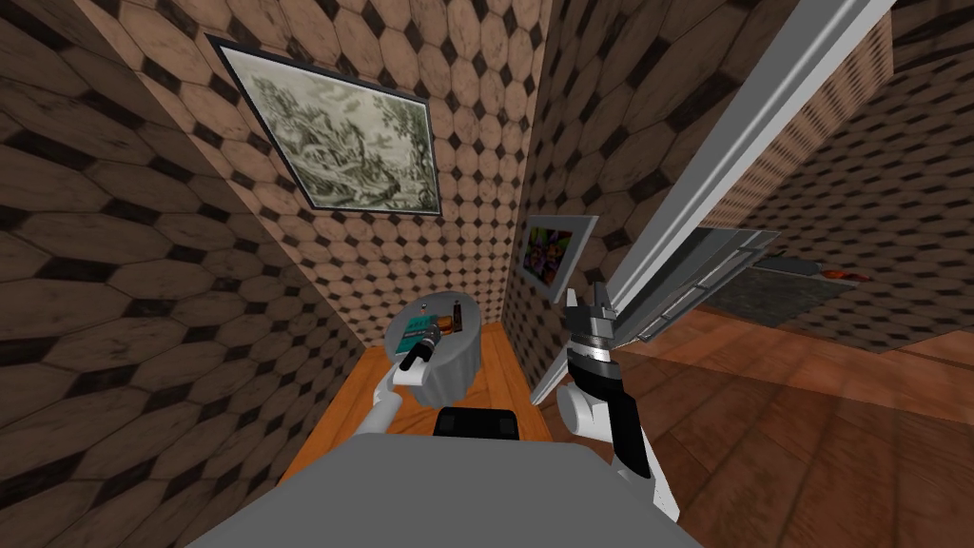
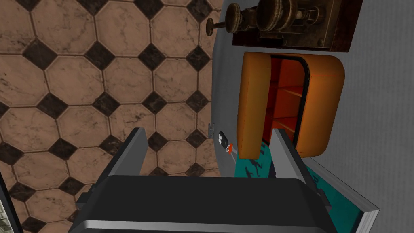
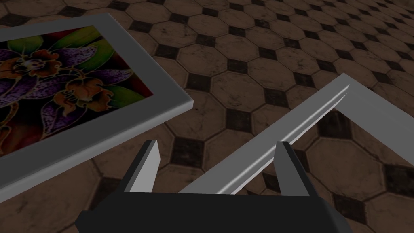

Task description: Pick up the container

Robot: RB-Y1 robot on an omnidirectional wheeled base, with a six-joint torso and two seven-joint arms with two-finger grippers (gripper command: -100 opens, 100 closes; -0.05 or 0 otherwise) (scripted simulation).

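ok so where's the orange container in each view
head view: orange container, small, on the grey round table, just past the left gripper.
left wrist view: the container looms large ahead of the open fingers, partly behind one finger.
right wrist view: right gripper, open, raised away from the table.
shared landmark: teal book beside the container, also in the left wrist view.

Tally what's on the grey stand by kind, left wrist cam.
On the grey stand:
orange container: 1
teal book: 1
dark brown box with knobs: 1
small black-and-red item: 1
Total: 4
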